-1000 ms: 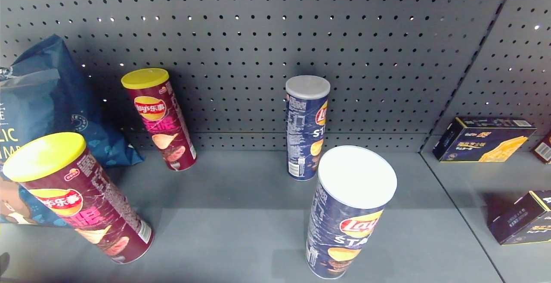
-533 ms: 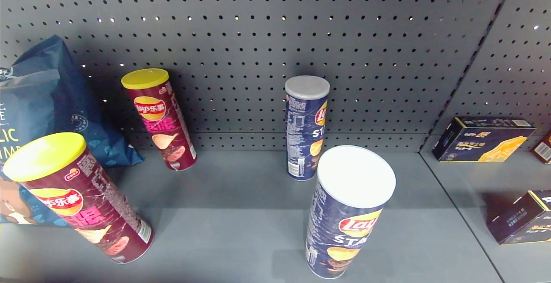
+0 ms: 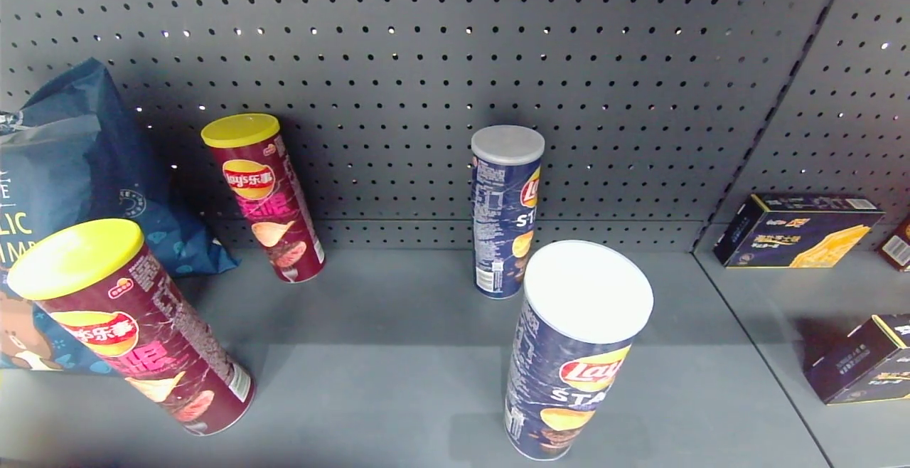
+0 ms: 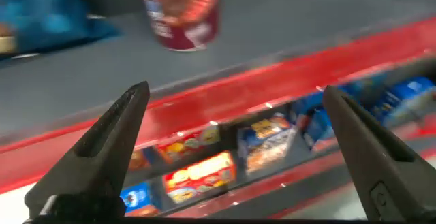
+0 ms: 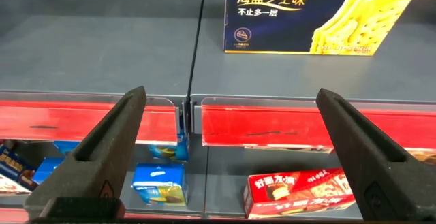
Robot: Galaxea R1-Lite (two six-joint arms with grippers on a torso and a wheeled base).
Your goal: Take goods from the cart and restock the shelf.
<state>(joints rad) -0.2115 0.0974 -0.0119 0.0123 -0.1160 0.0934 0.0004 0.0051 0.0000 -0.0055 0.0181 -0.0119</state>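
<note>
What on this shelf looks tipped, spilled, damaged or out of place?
Nothing stands out. The two red cans and two blue cans stand upright and apart on the shelf, lids on. The bag leans against the back panel. The boxes lie intact in the next bay.

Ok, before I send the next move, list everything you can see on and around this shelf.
maroon chip cans: 2, yellow lids, left part of the shelf, one by the back panel, one nearer the front
navy chip cans: 2, pale lids, middle, one at the back, one in front
snack bag: 1, blue, far left
boxes: at least 2, dark navy and yellow, right bay
shelf: 1, grey, perforated back
red strip: 1, along the front edge
lower-shelf packs: several, blue and red
left hand, right hand: black, open, empty
</note>
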